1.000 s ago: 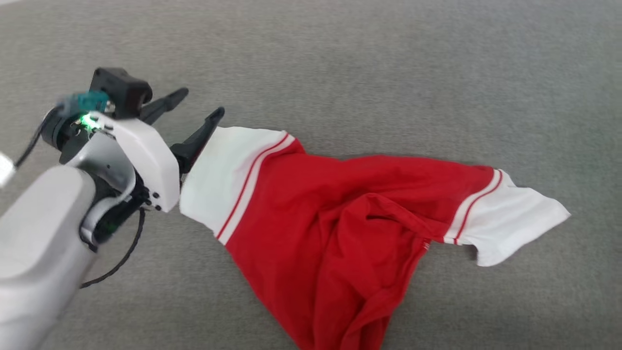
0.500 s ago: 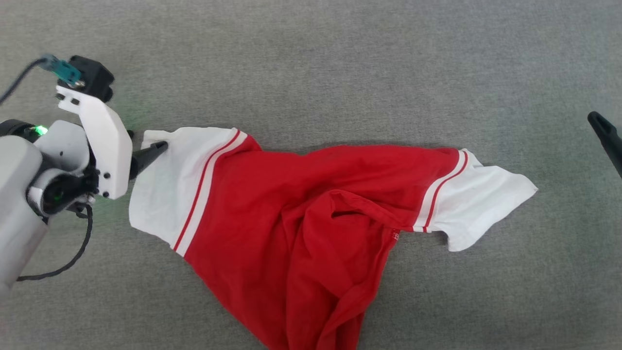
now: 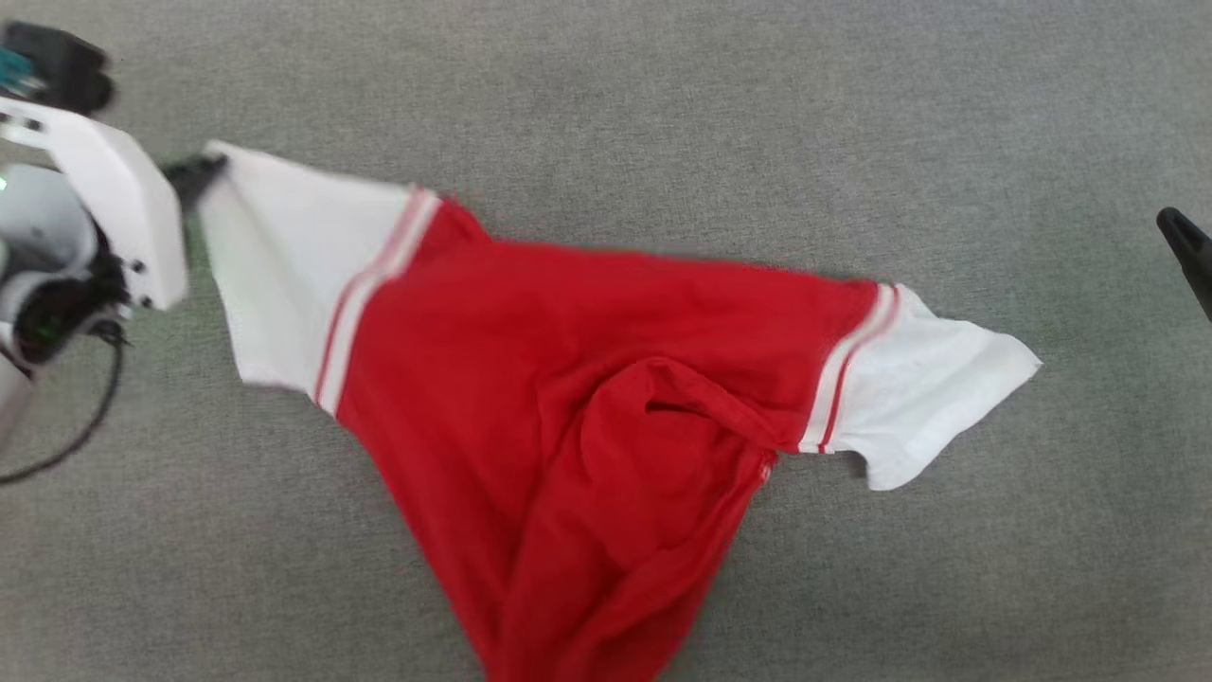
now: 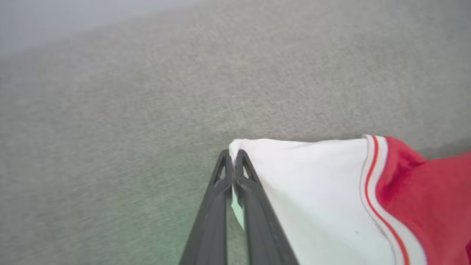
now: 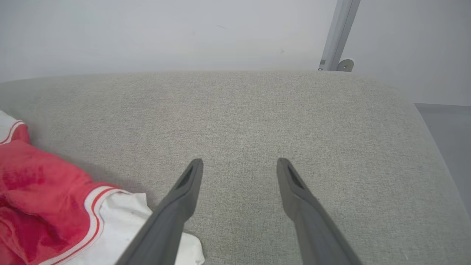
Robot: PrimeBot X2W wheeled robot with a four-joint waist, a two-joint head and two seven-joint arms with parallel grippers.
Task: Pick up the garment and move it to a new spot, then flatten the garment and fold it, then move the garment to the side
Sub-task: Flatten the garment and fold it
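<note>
While the left gripper (image 3: pixel 197 174) pinches the far corner of the white sleeve (image 3: pixel 284 265), the head view shows the garment (image 3: pixel 587 398) sprawled and crumpled on the grey cushion (image 3: pixel 720 114), blurred, with its hem cut off at the bottom edge. In the left wrist view the jaws are clenched on only a thin edge of sleeve, so a hard tug could slip it free. In the right wrist view the right gripper (image 5: pixel 239 163) hangs released over bare cushion beside the other sleeve (image 5: pixel 123 211). One-sided pulling may bunch the cloth, and any lettering is hidden.
</note>
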